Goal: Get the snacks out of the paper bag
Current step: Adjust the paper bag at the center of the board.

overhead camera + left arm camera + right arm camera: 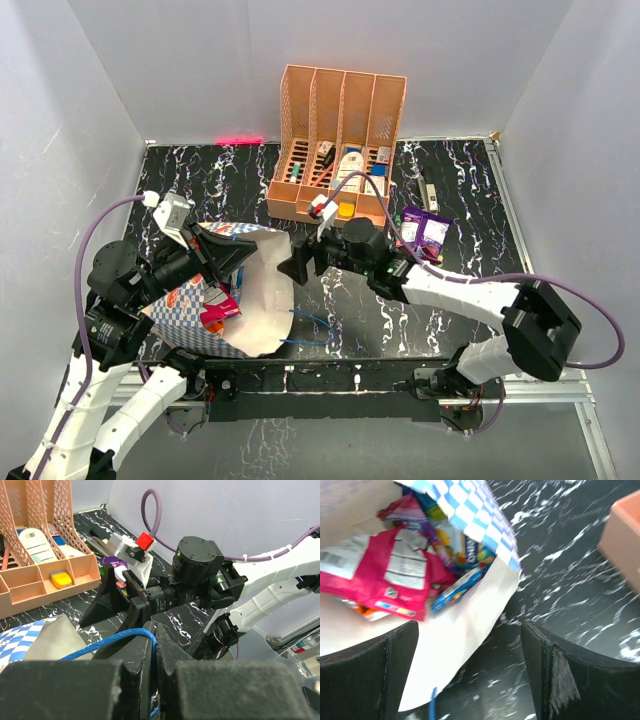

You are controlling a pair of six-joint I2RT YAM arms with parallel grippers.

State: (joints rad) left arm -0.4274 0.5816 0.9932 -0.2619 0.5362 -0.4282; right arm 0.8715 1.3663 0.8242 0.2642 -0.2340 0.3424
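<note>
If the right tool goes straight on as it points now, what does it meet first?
Probably the white inner lip of the paper bag, lying open before the right tool; the pink packet sits just beyond. Depth is unclear.

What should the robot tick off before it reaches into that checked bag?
1. Left gripper shut on the blue string handle, holding the paper bag open: ok.
2. Right gripper open, facing the bag's mouth: ok.
3. Target in sight, pink packet on top: ok.
4. Checked flap clear of the deeper packets: cannot tell.
5. Room to set down beside the purple packet by the orange organizer: ok.
</note>
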